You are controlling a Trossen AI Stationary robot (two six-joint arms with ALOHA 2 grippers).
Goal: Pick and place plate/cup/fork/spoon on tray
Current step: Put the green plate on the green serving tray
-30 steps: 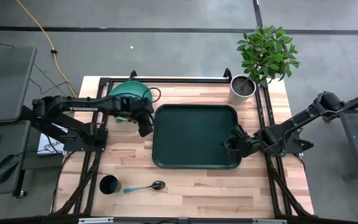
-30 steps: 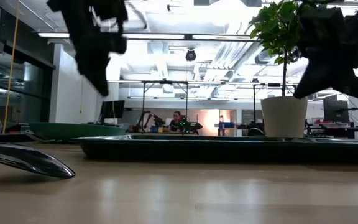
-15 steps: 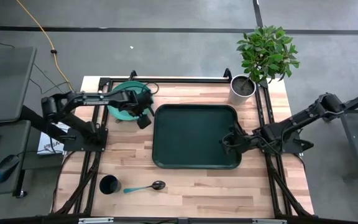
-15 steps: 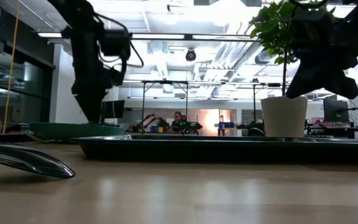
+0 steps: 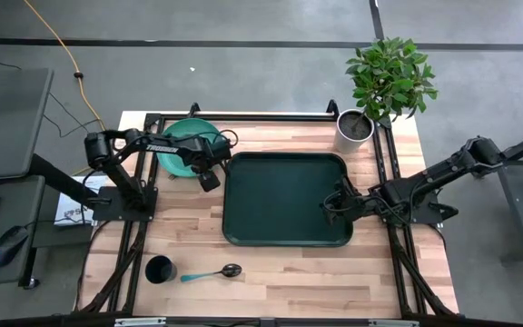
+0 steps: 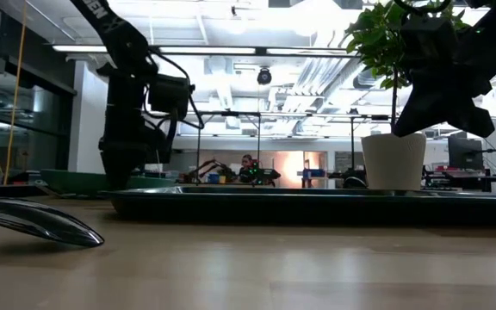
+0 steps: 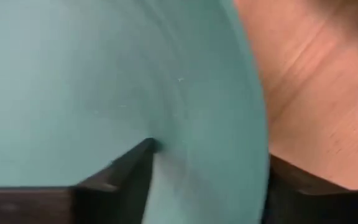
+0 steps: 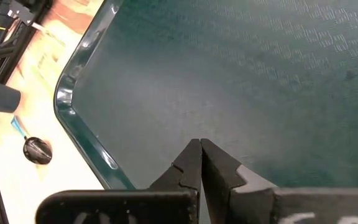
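Note:
The teal-green plate (image 5: 182, 145) lies flat on the table at the far left, left of the dark green tray (image 5: 284, 204). My left gripper (image 5: 207, 171) is open and low at the plate's right rim (image 7: 247, 130). One finger (image 7: 126, 171) is over the plate's inside and the other (image 7: 297, 186) is outside it, over the wood. My right gripper (image 5: 332, 205) is shut and empty, just above the tray's right part (image 8: 241, 74). The black cup (image 5: 159, 270) and the teal-handled spoon (image 5: 212, 272) sit near the front left edge. The fork is not in view. My left gripper stands astride the plate's right rim (image 7: 253, 155), coming from above. One fingertip (image 7: 146, 148) is down at the plate's inner surface. I cannot tell whether it touches. The plate lies flat on the table.
A white pot (image 5: 354, 127) with a green plant stands at the far right corner, beyond the tray. The spoon's dark bowl (image 6: 37, 221) lies close in front of the low camera. Bare wood lies between the tray and the near edge.
My left gripper has come down from well above the table to the plate's right rim, shifting slightly toward the far edge, while its arm has folded in. My right gripper has edged a little toward the table's left over the tray.

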